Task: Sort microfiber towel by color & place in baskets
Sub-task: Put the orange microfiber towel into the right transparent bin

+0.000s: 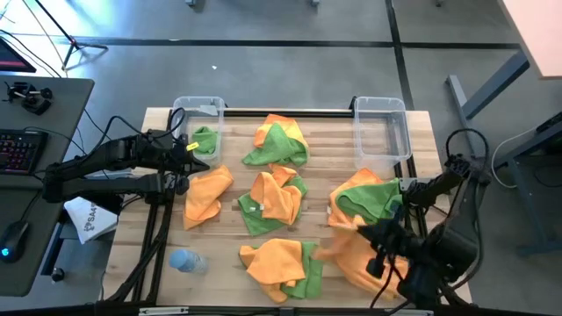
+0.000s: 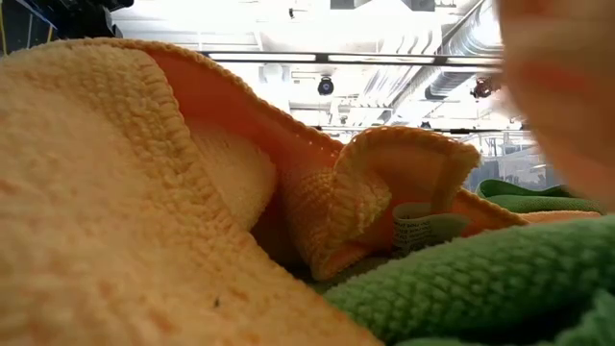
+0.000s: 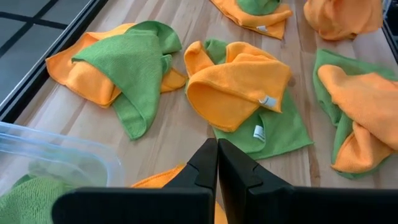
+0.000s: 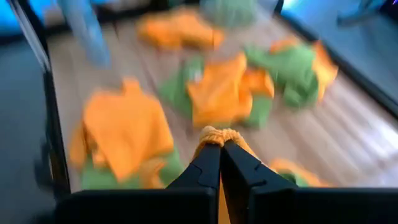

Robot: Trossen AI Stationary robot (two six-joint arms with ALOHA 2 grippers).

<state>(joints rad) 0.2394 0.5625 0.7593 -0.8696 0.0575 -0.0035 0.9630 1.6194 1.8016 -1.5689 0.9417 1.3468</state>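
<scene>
Orange and green microfiber towels lie in several heaps on the wooden table (image 1: 233,175), among them one in the middle (image 1: 277,197) and one at the far side (image 1: 279,140). The left basket (image 1: 198,107) holds a green towel (image 1: 205,139). The right basket (image 1: 382,132) stands at the far right. My left gripper (image 3: 217,163) hovers shut and empty beside the left basket (image 3: 56,152). My right gripper (image 4: 221,149), over the table's near right part (image 1: 363,230), is shut on an orange towel (image 1: 347,256). My right gripper pinches a bunched fold of the orange towel (image 4: 221,134) between its two fingertips. The fingers slant downward, coming from the table's right side. The cloth hangs below the fingers; whether its lower end is clear of the table I cannot tell.
A pale blue bottle (image 1: 186,261) lies near the front left corner. An orange and green heap (image 1: 369,197) sits under my right arm. Close towels (image 2: 144,211) fill the low view. A desk with a keyboard (image 1: 22,149) stands left of the table.
</scene>
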